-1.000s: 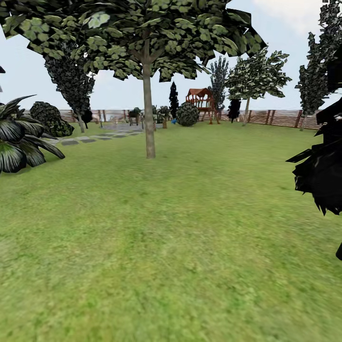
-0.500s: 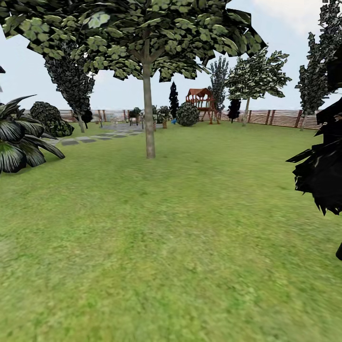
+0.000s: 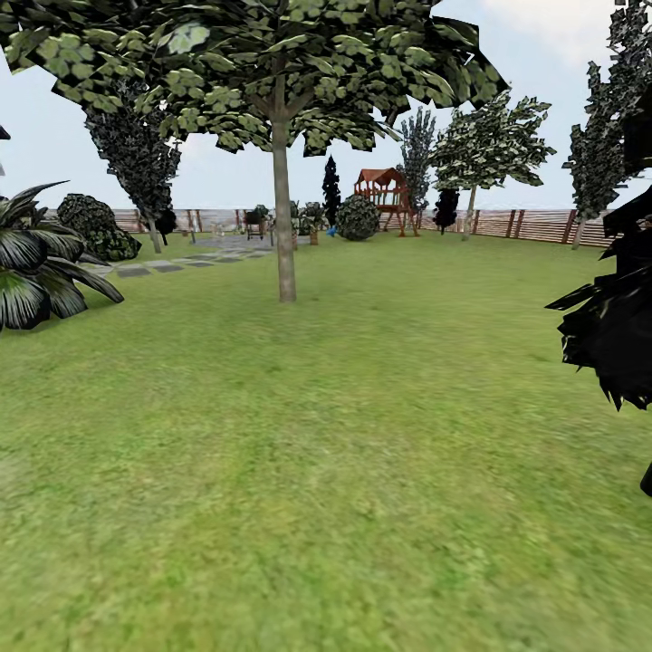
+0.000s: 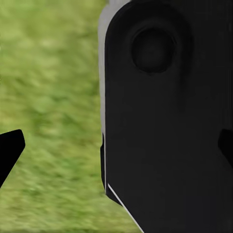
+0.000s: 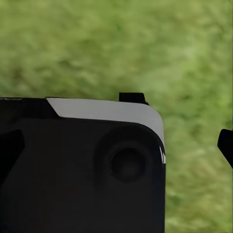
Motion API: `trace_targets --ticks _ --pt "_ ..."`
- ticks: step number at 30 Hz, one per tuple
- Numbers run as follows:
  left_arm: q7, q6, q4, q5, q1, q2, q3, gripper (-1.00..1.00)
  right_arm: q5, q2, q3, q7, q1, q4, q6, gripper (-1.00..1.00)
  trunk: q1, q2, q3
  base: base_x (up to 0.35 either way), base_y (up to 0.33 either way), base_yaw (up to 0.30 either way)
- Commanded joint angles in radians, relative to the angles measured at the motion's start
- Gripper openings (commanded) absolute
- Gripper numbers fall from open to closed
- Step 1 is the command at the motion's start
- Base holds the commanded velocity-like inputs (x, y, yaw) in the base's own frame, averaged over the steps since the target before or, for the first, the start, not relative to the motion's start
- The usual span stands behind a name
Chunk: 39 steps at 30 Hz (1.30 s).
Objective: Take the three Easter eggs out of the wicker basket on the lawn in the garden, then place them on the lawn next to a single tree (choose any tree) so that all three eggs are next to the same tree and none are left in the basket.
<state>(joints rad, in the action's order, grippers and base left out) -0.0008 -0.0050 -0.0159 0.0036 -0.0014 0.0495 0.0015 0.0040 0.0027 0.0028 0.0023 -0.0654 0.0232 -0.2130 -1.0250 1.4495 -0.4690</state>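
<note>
The lawn (image 3: 344, 453) spreads wide and green ahead of me. A tree (image 3: 285, 226) with a straight pale trunk and dark speckled foliage stands left of centre, some way off. The three Easter eggs and the wicker basket are out of view. In the left wrist view my left gripper (image 4: 116, 155) is open, its black fingertips (image 4: 10, 153) at the picture's two edges, over grass and a black part of my own body (image 4: 165, 97). My right gripper (image 5: 116, 150) is open too, one fingertip (image 5: 226, 144) showing over grass.
A low palm (image 3: 36, 263) sits at the left and a black-leaved tree (image 3: 616, 335) juts in at the right. Far back are stepping stones (image 3: 163, 265), a grey patio (image 3: 231, 243), a red play tower (image 3: 385, 190), another pale-trunked tree (image 3: 471, 213) and the slatted fence (image 3: 534, 225).
</note>
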Motion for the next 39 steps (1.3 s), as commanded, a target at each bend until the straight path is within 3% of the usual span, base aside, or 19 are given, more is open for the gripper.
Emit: trace_targets --ticks 1,12,23,39 --pt "0.0 -0.003 -0.01 0.001 -0.001 -0.002 0.0 1.0 0.0 0.0 0.0 0.0 -0.001 -0.001 -0.003 1.0 0.0 0.001 -0.001 0.0 0.0 0.0" --pt "-0.006 -0.01 -0.079 0.008 -0.002 -0.012 0.0 1.0 -0.001 -0.001 -0.002 -0.002 -0.001 0.001 -0.005 1.0 0.0 0.001 -0.001 0.0 0.0 0.0" --pt "-0.007 -0.004 -0.108 0.007 -0.002 -0.051 0.0 1.0 0.002 -0.001 0.001 -0.002 -0.001 0.001 -0.002 1.0 0.0 0.001 -0.001 0.0 0.0 0.0" --pt "-0.005 0.002 -0.107 0.009 -0.002 -0.053 0.0 1.0 0.002 -0.007 0.003 -0.002 -0.001 0.0 -0.004 1.0 0.0 0.001 -0.001 0.0 0.0 0.0"
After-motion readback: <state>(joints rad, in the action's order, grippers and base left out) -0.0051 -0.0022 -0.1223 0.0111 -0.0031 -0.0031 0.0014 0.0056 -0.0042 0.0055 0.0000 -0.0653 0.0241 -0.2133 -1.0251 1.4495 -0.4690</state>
